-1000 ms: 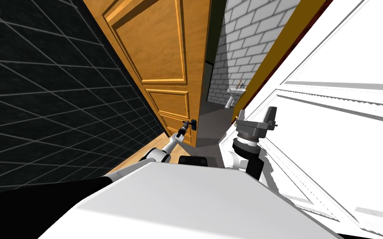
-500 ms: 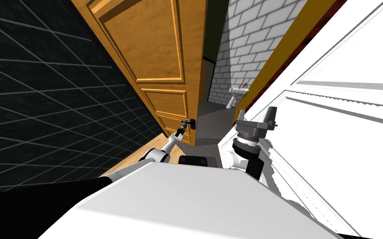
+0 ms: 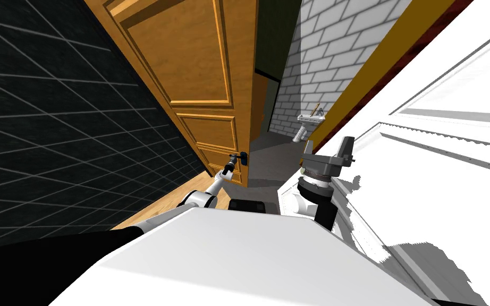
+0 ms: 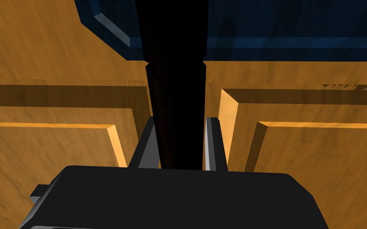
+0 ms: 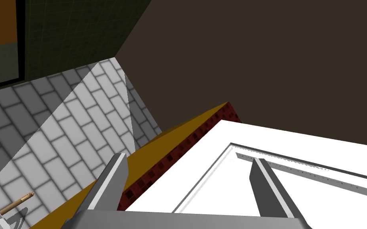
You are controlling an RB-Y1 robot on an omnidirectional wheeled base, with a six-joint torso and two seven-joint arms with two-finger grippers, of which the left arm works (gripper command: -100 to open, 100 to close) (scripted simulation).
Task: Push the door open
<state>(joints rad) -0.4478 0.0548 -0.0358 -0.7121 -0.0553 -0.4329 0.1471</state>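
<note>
wooden door (image 3: 201, 64); left pincer (image 4: 181, 121) clamps dark handle (image 4: 174, 79)

Home: panelled wooden door (image 3: 201, 79), grey-tiled wall (image 3: 318, 53), sink (image 3: 306, 120) beyond.

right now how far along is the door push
Done: the wooden door stands ajar, a tiled wall showing past it. In hand: the left gripper has its fingers shut on the dark handle. Left: swinging it wider. The right gripper hangs open.
</note>
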